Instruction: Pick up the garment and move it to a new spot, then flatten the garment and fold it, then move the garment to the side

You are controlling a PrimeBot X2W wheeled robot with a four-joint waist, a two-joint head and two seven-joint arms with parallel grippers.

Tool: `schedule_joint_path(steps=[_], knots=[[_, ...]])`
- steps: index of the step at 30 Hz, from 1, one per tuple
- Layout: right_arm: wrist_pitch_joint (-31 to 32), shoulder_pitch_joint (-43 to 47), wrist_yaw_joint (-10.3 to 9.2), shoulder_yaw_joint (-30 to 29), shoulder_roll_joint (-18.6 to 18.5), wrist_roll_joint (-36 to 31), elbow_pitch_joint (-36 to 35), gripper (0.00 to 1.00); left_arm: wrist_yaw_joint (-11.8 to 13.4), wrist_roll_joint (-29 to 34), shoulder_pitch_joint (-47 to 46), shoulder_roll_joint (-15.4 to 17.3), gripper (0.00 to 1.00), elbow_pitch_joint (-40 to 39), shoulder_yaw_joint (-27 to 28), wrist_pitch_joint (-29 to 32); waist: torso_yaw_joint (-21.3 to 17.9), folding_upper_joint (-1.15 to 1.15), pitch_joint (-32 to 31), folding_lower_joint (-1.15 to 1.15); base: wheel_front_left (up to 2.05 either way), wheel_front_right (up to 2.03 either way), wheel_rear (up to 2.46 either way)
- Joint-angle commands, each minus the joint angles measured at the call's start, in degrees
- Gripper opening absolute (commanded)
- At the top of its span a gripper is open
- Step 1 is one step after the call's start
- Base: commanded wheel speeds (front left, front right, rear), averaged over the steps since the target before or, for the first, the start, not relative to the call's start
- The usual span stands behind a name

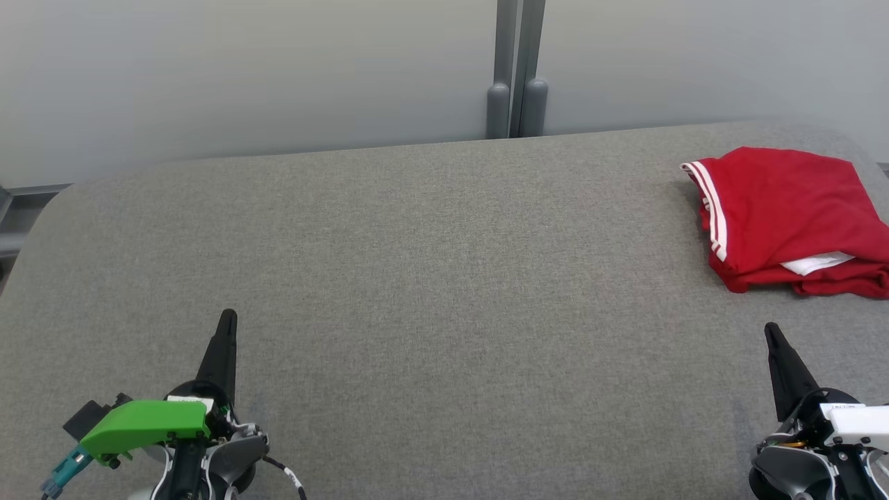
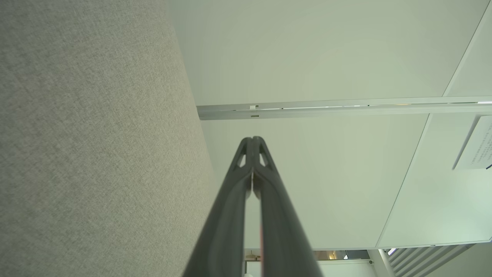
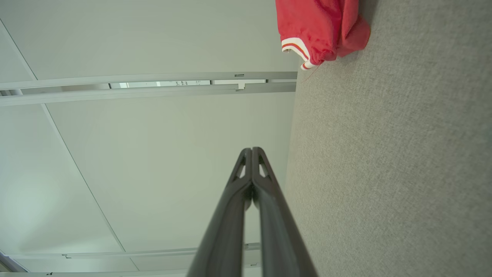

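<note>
Running off the right edge of the head view, folded red garment (image 1: 785,215) with white stripes, lying at the far right of the bench (image 1: 417,278); white patch (image 1: 817,262) at its near fold, hard to identify. Both clenched on nothing: left end effector (image 1: 227,316) near left, right end effector (image 1: 769,328) near right, clear of the garment. Behind, wall panels (image 1: 243,69), two grey posts (image 1: 515,104)

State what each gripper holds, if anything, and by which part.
Nothing is held: left gripper and right gripper are shut, empty; the red garment lies apart.
</note>
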Motion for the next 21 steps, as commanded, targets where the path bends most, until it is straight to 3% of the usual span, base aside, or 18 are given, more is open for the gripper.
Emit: schedule_joint_path(steps=[1,21], knots=[[0.15,-0.39,0.02,-0.13,-0.24,0.37,-0.29,0.00,-0.27,-0.27,-0.70,0.03,0.00,-0.14,0.09,0.14,0.00,0.00,0.00,0.00,0.00,0.00,0.00],[0.15,-0.39,0.02,-0.13,-0.24,0.37,-0.29,0.00,-0.28,-0.28,-0.70,0.03,0.00,-0.14,0.08,0.13,0.00,0.00,0.00,0.00,0.00,0.00,0.00]])
